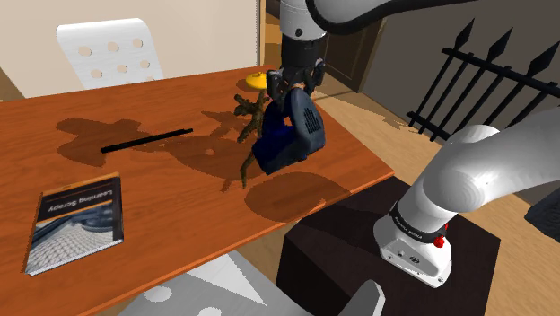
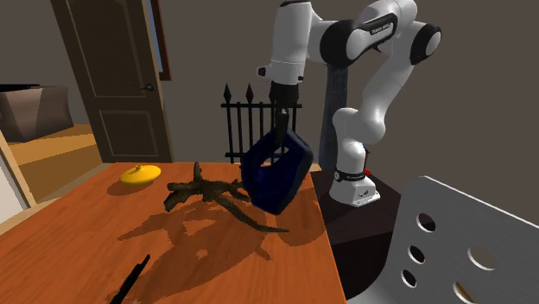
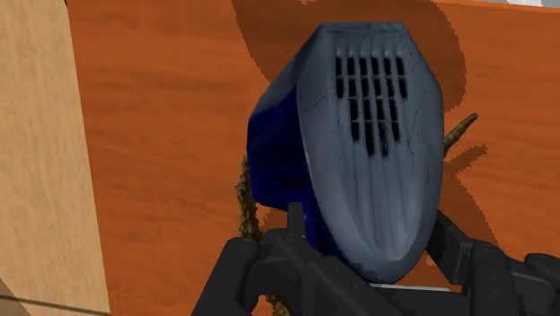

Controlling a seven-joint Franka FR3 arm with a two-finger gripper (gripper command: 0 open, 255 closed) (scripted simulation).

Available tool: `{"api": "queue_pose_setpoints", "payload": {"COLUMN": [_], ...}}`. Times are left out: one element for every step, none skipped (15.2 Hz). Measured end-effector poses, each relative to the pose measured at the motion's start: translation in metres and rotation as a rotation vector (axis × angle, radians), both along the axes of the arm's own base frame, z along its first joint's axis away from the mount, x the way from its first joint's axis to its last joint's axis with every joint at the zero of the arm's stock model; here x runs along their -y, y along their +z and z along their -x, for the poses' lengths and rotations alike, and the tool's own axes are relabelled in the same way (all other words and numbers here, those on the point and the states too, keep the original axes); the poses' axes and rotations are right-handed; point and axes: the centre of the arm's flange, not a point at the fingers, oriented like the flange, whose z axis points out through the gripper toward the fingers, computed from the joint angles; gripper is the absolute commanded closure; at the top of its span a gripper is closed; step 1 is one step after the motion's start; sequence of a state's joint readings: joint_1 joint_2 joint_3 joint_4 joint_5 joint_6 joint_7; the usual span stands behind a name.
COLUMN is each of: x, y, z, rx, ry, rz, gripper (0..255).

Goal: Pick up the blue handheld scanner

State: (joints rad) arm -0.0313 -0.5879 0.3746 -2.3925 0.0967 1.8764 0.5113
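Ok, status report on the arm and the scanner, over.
Gripper shut on blue scanner. Scanner hanging tilted, apparently off the table. Brown branch lies on the table close beneath it.

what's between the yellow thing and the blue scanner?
A gnarled brown branch lies between the yellow object and the scanner. The second exterior view shows it most plainly.

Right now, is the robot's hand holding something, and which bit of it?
Yes: the gripper is shut on the blue scanner, clasping its upper end, the one nearest the hand.
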Motion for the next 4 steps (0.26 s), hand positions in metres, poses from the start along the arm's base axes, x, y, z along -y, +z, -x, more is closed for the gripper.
{"api": "queue_pose_setpoints", "payload": {"x": [0.000,0.000,0.000,0.001], "y": [0.005,0.010,0.016,0.019], "z": [0.000,-0.001,-0.001,-0.001], "rx": [0.000,0.000,0.000,0.000], "ry": [0.000,0.000,0.000,0.000], "rz": [0.000,0.000,0.000,0.000], "gripper": [255,255,255,255]}}
